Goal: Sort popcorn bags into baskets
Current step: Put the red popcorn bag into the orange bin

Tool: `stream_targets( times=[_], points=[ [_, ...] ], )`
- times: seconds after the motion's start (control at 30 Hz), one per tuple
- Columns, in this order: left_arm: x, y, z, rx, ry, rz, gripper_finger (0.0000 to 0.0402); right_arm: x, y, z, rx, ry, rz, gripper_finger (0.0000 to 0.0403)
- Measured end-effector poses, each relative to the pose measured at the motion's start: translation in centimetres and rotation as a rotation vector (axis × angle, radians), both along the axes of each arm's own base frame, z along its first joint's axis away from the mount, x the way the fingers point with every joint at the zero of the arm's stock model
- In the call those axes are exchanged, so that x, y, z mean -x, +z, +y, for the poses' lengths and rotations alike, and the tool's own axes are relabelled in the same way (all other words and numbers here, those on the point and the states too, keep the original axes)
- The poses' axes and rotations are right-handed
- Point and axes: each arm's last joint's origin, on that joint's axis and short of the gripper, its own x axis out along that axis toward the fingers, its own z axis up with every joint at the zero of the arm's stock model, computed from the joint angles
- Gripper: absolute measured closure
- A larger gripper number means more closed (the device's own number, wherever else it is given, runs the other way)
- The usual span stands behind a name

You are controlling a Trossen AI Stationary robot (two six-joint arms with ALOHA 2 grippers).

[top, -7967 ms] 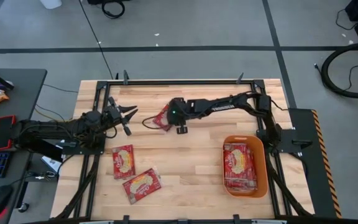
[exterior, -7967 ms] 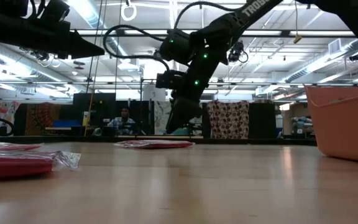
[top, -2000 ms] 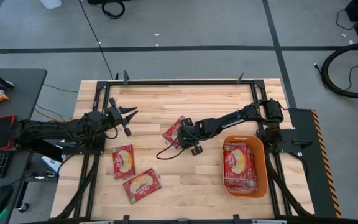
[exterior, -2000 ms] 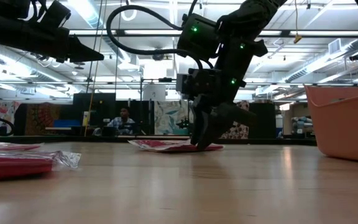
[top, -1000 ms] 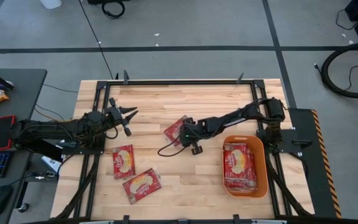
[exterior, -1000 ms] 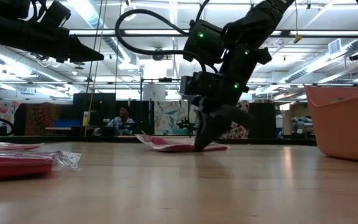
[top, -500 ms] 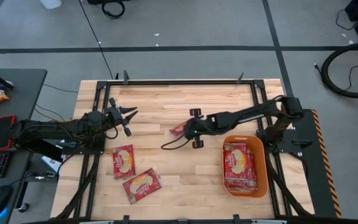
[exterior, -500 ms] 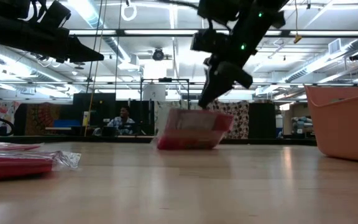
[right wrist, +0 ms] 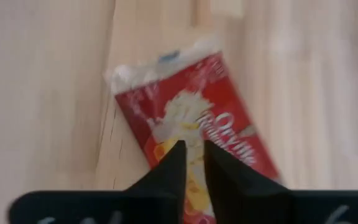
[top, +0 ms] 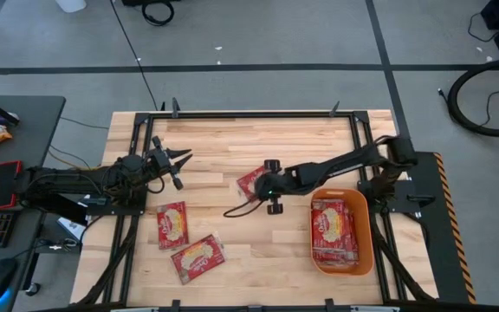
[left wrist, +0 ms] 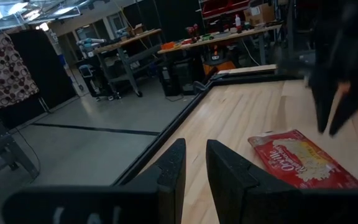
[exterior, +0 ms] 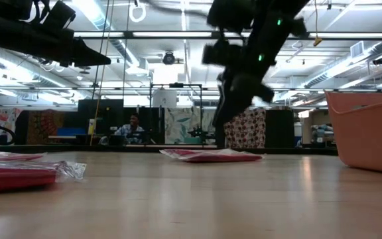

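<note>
One popcorn bag [top: 253, 181] lying flat, right gripper [right wrist: 190, 163] above, partly covering it

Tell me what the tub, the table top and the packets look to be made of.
Orange tub: apparently moulded plastic, smooth walls with rounded corners. Table top: pale wood planks, with visible seams and grain. Popcorn packets: probably glossy printed film, with crinkled clear sealed ends.
</note>
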Motion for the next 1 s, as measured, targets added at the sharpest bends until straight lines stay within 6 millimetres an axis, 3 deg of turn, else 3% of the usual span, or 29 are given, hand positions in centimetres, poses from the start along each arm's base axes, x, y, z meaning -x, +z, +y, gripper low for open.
stream_targets(
  times=[0.2, 0.4, 0.57, 0.77, 1.0],
  points=[
    [0.0, 0.0, 0.0, 0.01, 0.001, -0.007, 0.0334, -1.6, -3.2, 0.2, -0.06, 0.035, 0.0, 0.0263],
    [0.0, 0.0, 0.0, 0.009, 0.0, -0.007, 0.0334, -2.2, -3.6, 0.2, -0.08, 0.053, -0.033, 0.0207],
    [0.0, 0.0, 0.0, 0.009, 0.0, -0.007, 0.0334, -2.5, -4.1, -0.5, -0.108, 0.045, -0.043, 0.0185],
    [0.0, 0.0, 0.0, 0.009, 0.0, -0.005, 0.0334, -2.8, -5.9, -1.4, -0.153, 0.03, -0.005, 0.0203],
    [0.0, 0.0, 0.0, 0.009, 0.0, -0.004, 0.0334, -2.9, -6.3, -1.4, -0.149, 0.04, 0.003, 0.0313]
  ],
)
